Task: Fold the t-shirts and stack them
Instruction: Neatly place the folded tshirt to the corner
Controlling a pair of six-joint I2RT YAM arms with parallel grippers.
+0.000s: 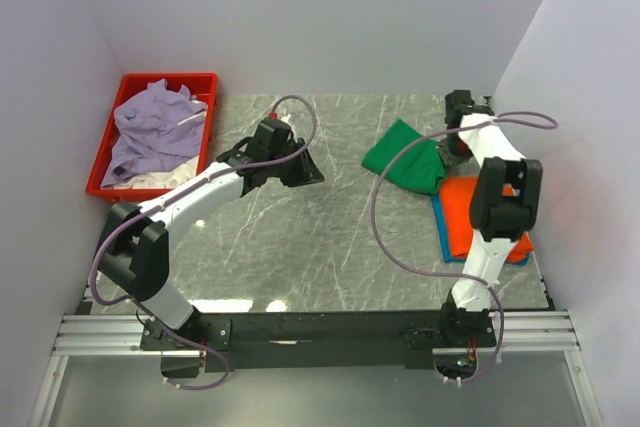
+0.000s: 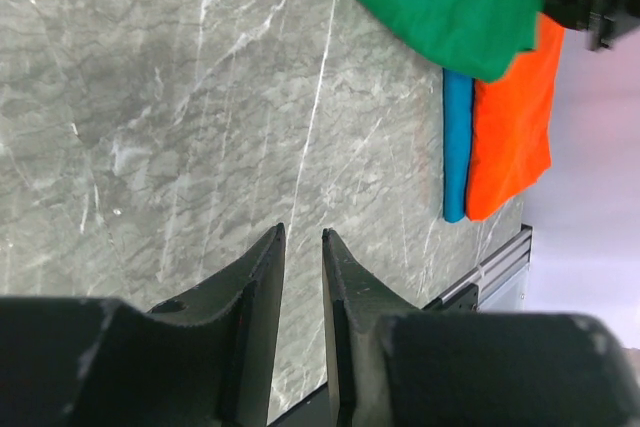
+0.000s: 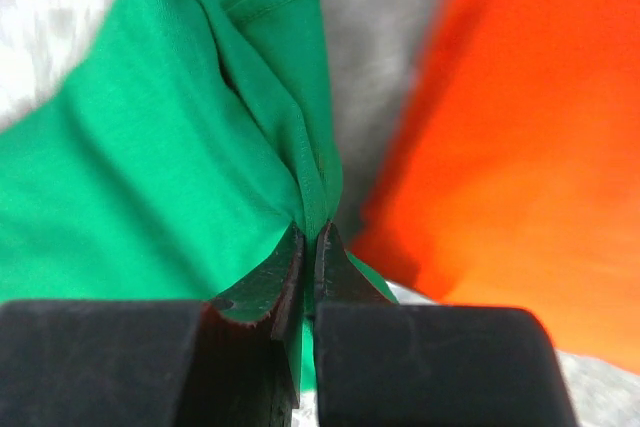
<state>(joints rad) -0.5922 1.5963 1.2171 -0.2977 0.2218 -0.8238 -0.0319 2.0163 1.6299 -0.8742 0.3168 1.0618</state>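
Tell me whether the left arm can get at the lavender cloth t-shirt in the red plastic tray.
Probably yes. The left gripper is open and empty over the grey table; the lavender cloth t-shirt lies uncovered in the open red plastic tray on that arm's side, nothing between.

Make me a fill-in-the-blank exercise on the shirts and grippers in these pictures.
1. The t-shirt pinched by the right gripper is coloured ____.
2. The orange t-shirt lies folded on top of a ____ one.
3. The crumpled t-shirt uppermost in the red tray is coloured ____.
4. The left gripper, jaws apart above the table, holds ____.
Missing words: green; blue; lavender; nothing.
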